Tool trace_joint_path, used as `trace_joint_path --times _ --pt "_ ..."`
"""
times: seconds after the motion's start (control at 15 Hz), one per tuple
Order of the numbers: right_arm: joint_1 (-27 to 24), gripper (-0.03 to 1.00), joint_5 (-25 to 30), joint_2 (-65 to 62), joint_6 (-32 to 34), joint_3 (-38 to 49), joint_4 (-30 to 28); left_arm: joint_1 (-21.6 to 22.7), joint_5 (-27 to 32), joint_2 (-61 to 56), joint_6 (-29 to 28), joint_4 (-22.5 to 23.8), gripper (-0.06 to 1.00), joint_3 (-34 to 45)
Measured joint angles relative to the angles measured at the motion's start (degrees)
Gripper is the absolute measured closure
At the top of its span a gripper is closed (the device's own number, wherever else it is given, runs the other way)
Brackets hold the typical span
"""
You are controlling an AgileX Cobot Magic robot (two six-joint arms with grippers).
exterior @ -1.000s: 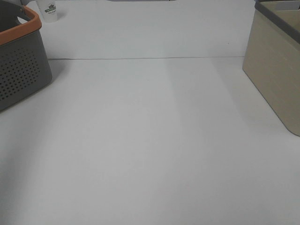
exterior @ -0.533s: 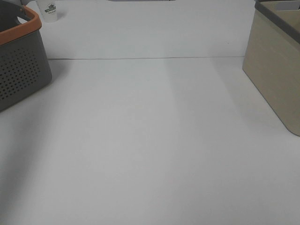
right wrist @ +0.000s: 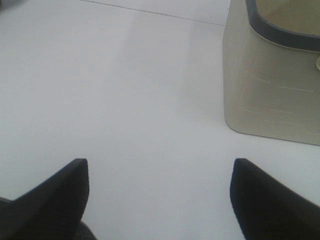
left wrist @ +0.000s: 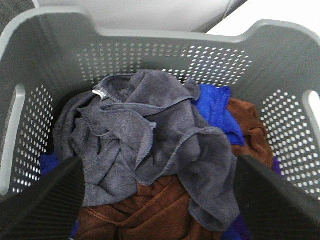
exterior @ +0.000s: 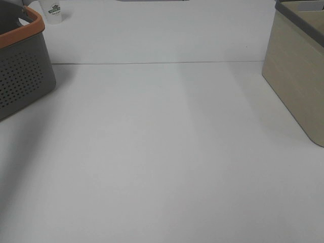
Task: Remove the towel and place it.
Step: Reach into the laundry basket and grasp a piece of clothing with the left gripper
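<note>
Exterior high view: neither arm appears. A grey basket (exterior: 23,76) with an orange rim stands at the left edge of the table (exterior: 162,152), and a beige bin (exterior: 296,86) stands at the right edge. A white cup (exterior: 52,11) sits behind the basket.

Left wrist view: the left gripper (left wrist: 160,165) hangs over the basket's open top with its fingers spread wide and gripping nothing. The towel (left wrist: 150,145) lies crumpled directly beneath and between them. It tops a blue cloth (left wrist: 215,107) and a brown cloth (left wrist: 150,210), so it is the reachable layer. Judgement: the spread suits a descent onto its raised folds.

Right wrist view: the right gripper (right wrist: 160,162) is likewise spread and empty over bare table. The bin stands ahead of it, off to one side, and the gripper is probably waiting.
</note>
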Motion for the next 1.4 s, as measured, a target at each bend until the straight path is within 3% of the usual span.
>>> trace_joint_path --times 0.13,0.33,0.93,1.4 --pt "0.00 0.20 0.00 0.00 0.06 0.00 0.00 2.23 -0.23 3.32 -0.34 -0.86 0.18 0.00" --pt "0.00 0.20 0.00 0.00 0.40 0.00 0.00 2.92 -6.36 9.28 -1.66 -0.74 0.18 -0.23" --pt "0.00 0.20 0.00 0.00 0.92 0.00 0.00 2.92 -11.34 17.25 -22.63 9.74 0.19 -0.86" --pt "0.00 0.20 0.00 0.00 2.12 0.00 -0.11 6.19 -12.55 19.31 -24.87 12.26 0.21 -0.97"
